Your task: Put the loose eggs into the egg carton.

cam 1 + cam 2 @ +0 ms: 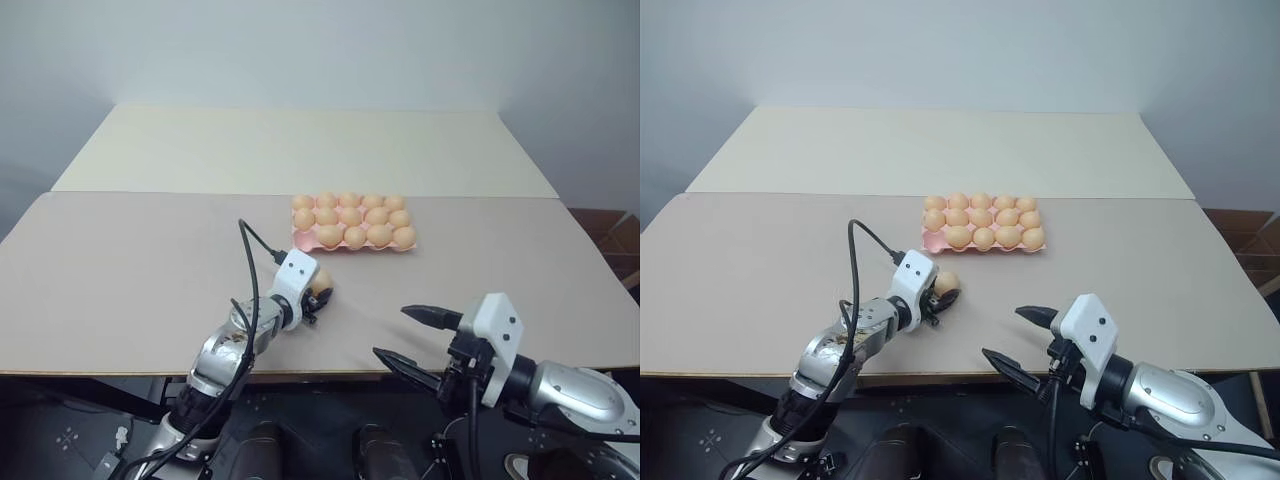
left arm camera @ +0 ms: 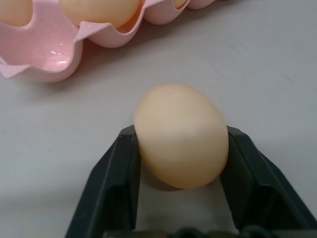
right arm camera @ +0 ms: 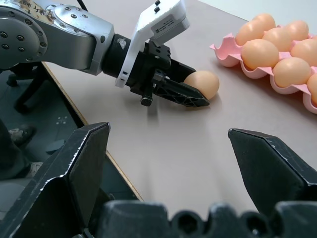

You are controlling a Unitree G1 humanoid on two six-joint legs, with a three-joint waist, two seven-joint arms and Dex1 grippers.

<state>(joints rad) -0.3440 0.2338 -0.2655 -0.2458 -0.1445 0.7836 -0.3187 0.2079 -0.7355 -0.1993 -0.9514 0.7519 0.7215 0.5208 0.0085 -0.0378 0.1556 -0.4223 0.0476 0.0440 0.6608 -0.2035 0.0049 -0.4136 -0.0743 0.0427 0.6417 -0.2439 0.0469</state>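
The pink moulded egg carton [image 2: 44, 54] runs off the left wrist view's edge, leaving one empty cup visible. The black jaws hide the flanks of the smooth tan egg [image 2: 181, 136].

Egg carton [image 1: 352, 241] sits on the table [image 1: 120, 270], centre, slightly right. One loose egg [image 1: 320, 281] lies on the table in front of the carton's near-left corner, just apart from it, between the left gripper [image 1: 318, 297] fingers. That corner cup [image 2: 47, 52] is empty. Right gripper [image 1: 412, 338] hangs off the near table edge, right of the egg.
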